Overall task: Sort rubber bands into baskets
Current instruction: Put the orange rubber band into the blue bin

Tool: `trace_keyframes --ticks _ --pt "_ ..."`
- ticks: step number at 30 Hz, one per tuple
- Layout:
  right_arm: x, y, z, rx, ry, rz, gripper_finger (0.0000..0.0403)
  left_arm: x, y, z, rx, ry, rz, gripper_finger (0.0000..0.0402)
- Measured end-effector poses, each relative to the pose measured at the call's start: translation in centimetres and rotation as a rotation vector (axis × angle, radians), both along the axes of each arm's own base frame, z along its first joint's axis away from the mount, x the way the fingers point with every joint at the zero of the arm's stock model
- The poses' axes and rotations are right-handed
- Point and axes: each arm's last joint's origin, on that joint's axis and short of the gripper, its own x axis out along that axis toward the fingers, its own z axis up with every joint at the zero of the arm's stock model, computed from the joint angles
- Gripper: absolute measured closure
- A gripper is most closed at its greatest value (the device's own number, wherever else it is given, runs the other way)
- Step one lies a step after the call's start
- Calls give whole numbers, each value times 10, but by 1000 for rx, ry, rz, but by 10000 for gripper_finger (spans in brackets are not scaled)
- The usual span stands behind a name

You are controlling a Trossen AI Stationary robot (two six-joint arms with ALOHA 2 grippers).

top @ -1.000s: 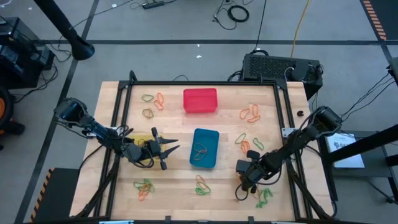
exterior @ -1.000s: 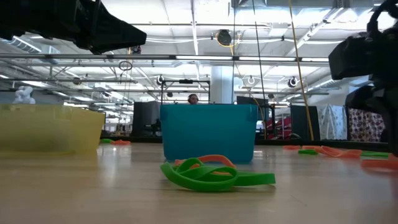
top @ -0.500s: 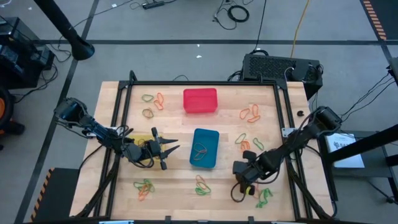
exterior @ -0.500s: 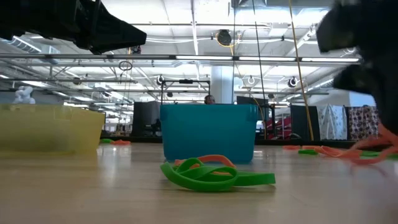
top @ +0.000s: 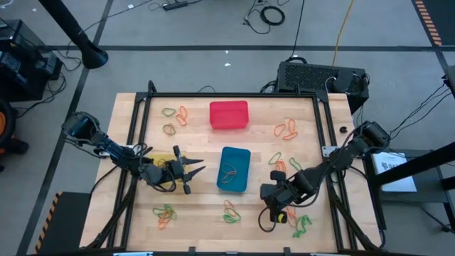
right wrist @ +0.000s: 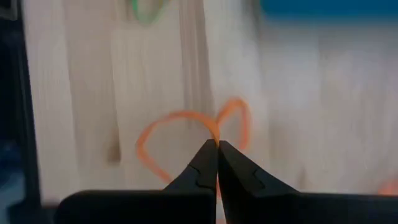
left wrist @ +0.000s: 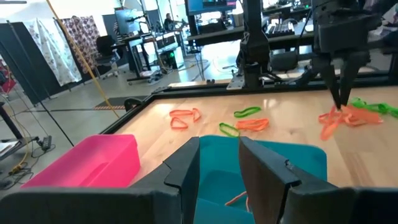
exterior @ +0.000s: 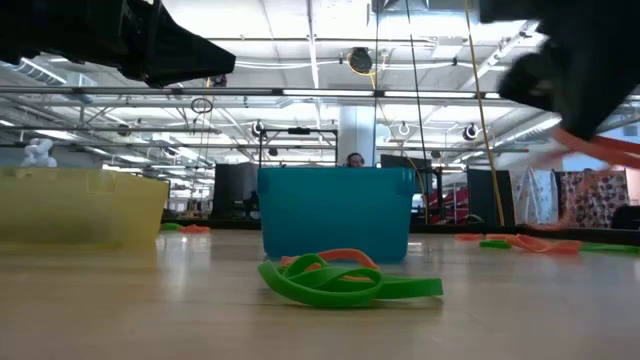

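- The right gripper [top: 272, 211] hangs above the wooden bench [top: 199, 146], near its front edge and to the right of the blue basket [top: 234, 169]. Its jaws are pinched closed on an orange rubber band [right wrist: 186, 134].
- In the right wrist view that band loops out ahead of the closed fingertips [right wrist: 208, 163], over the pale boards. The left wrist view shows the same band dangling clear of the bench from the right gripper's tip.
- The left gripper [top: 195, 171] waits just left of the blue basket, pointing toward it. Its jaws stand partly apart and hold nothing; the left wrist view shows a gap between its two fingers [left wrist: 186, 171], with the basket's rim just beyond.
- The blue basket sits near the middle of the bench and has a few rubber bands lying in it.
- The red basket [top: 229, 115] stands behind it, toward the far edge.
- The yellow basket [exterior: 80, 205] lies under the left arm, mostly hidden from above; the low view shows its pale wall on the left.
- Loose rubber bands lie in scattered clusters: a green and orange tangle [exterior: 345, 278] in front of the blue basket, a front-left cluster [top: 165, 213], a back-left group [top: 174, 117], a back-right group [top: 286, 129], some [top: 281, 163] right of the blue basket, and a green clump [top: 302, 224] near the right gripper.
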Motion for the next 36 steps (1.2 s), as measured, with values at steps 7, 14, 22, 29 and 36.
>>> trace_keyframes --ticks 7,14,22,29,36 --pt "-33 15 -5 42 257 -191 403 0 0 -1 4 8 0 284" --pt "-42 28 -5 -8 191 -185 396 0 0 -1 -20 -1 1 284" --pt "-41 26 -5 -57 140 -190 364 0 0 -1 -19 0 1 284" --pt "-39 27 -4 -65 106 -199 346 0 0 -1 -19 1 1 284" --pt "-38 26 -10 -73 54 -198 343 0 0 -1 -19 1 1 284"
